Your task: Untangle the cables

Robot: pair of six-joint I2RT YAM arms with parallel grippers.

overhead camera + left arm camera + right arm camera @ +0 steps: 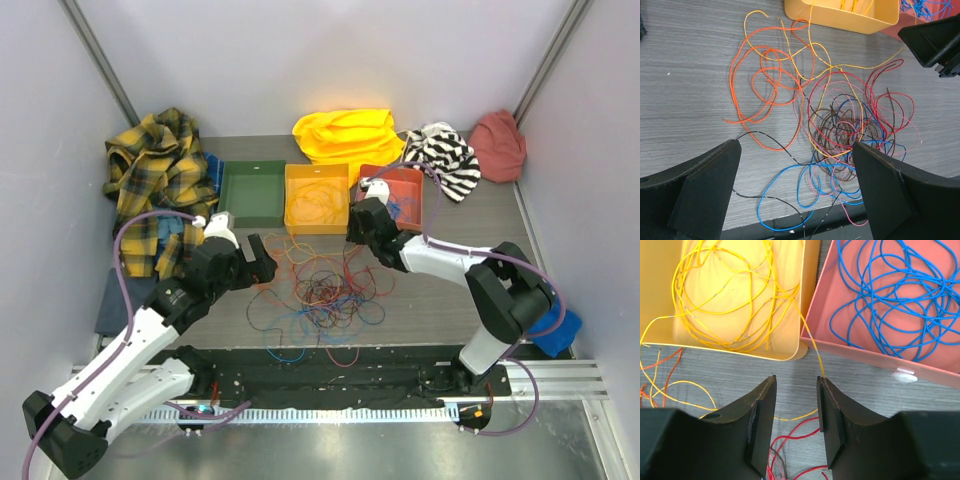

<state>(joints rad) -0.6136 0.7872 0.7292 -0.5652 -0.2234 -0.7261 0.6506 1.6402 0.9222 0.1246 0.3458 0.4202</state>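
Note:
The cables (325,290) lie in a loose tangle of orange, yellow, red, blue and dark wires on the table between my arms. My left gripper (262,262) hangs wide open over the tangle's near left part (840,130), and blue and black loops (785,195) lie between its fingers. My right gripper (796,380) is open with a narrow gap, just in front of the yellow tray (740,351) and the pink tray (865,357). One yellow cable (812,347) runs from the yellow tray down behind its right finger. Yellow cables (725,295) fill the yellow tray and blue ones (895,295) the pink tray.
A green tray (252,195) stands left of the yellow tray (317,200). Cloths line the back: plaid (155,175), yellow (350,130), striped (445,155), pink (498,145). Some loops hang over the table's dark front edge (790,220).

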